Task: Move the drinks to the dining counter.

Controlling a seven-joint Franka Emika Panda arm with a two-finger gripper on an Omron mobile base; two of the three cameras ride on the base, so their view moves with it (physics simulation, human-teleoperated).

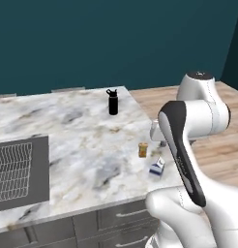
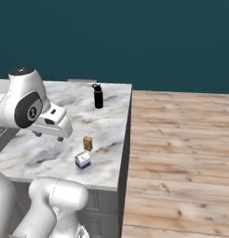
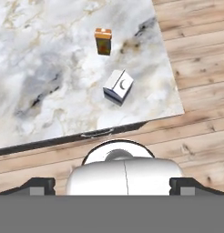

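Note:
Three drinks stand on a marble-topped counter [image 1: 82, 140] with a sink. The tall black bottle [image 1: 113, 103] [image 2: 98, 97] stands upright toward the far edge. The tiny orange container [image 1: 142, 150] [image 2: 87, 143] [image 3: 103, 41] and the small blue-and-white carton [image 1: 157, 167] [image 2: 82, 159] [image 3: 118, 86] sit close together near the counter's right front corner. My gripper [image 2: 49, 136] [image 3: 112, 185] hovers open above the counter, left of the orange container in the right base view, with nothing between its fingers. The dining counter is out of view.
A dark sink with a wire rack [image 1: 19, 174] is set into the counter's left part. Dark grey drawers [image 1: 126, 215] run under the front edge. Wooden floor [image 2: 181, 153] stretches to the right of the counter, and a teal wall [image 1: 116, 38] stands behind.

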